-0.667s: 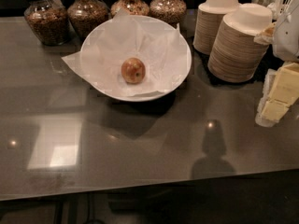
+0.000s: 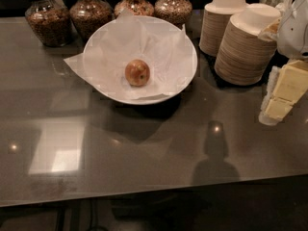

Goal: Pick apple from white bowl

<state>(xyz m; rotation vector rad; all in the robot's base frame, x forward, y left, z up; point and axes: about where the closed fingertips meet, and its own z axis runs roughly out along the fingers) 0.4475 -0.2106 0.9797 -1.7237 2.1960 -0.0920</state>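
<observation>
The apple (image 2: 137, 72), small, round and reddish-orange with a dark spot, lies in the middle of the white bowl (image 2: 186, 76). The bowl is wide and shallow, lined with crinkled white paper, and stands on the dark glossy table at the back centre. My gripper (image 2: 276, 102), white with pale yellow parts, hangs at the right edge of the view. It is well to the right of the bowl and apart from it, well above the table, and it holds nothing.
Two tall stacks of beige paper bowls (image 2: 243, 44) stand between the gripper and the white bowl. Several glass jars of grains (image 2: 89, 16) line the back edge behind the bowl. The table's front edge (image 2: 144, 196) runs across the bottom.
</observation>
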